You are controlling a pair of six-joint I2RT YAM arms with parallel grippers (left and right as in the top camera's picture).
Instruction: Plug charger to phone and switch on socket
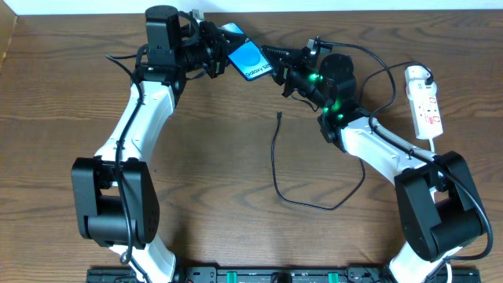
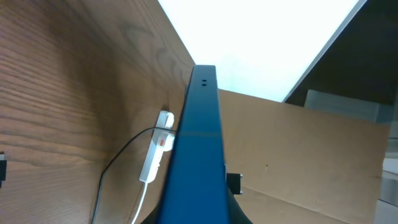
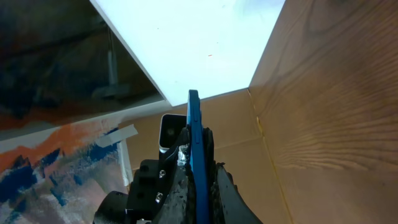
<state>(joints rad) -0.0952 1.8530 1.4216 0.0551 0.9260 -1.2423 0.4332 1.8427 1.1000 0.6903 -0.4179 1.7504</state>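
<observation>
The phone (image 1: 250, 60), blue screen with dark "Galaxy" text, is held in the air at the back of the table between both grippers. My left gripper (image 1: 218, 61) is shut on its left end; in the left wrist view the phone (image 2: 199, 143) runs up from the jaws (image 2: 196, 219). My right gripper (image 1: 281, 69) is shut on its right end; in the right wrist view the phone (image 3: 194, 137) stands edge-on between the fingers (image 3: 198, 180). The charger (image 1: 277, 169), a thin black cable, lies loose on the table with its tip (image 1: 280, 116) below the phone. The socket (image 1: 424, 102) lies at the right.
The socket's white cord (image 1: 435, 148) runs down past the right arm. The socket (image 2: 158, 146) and a black cable (image 2: 112, 171) also show in the left wrist view. A white wall (image 2: 298, 162) stands beyond the table's far edge.
</observation>
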